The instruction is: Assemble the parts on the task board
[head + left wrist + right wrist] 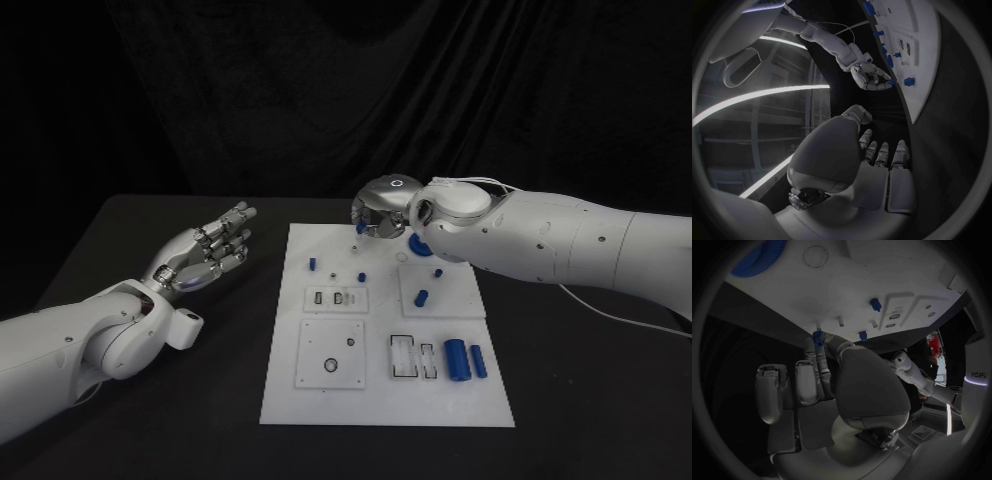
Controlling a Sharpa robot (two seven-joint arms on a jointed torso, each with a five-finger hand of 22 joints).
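Note:
The white task board (378, 400) lies in the middle of the black table. My right hand (379, 212) hovers over the board's far edge and pinches a small blue part (358, 229) between its fingertips; the same part (817, 336) shows at the fingertips in the right wrist view. My left hand (211, 252) floats left of the board with fingers spread and nothing in it. The left wrist view shows those straight fingers (882, 154) and my right hand (872, 76) at the board's edge (924, 85).
Blue pegs (313, 264) (421, 296) stand on the board's far half. Two blue cylinders (456, 360) lie near the right front. A blue gear (757, 260) sits under my right arm. Black table (173, 420) surrounds the board.

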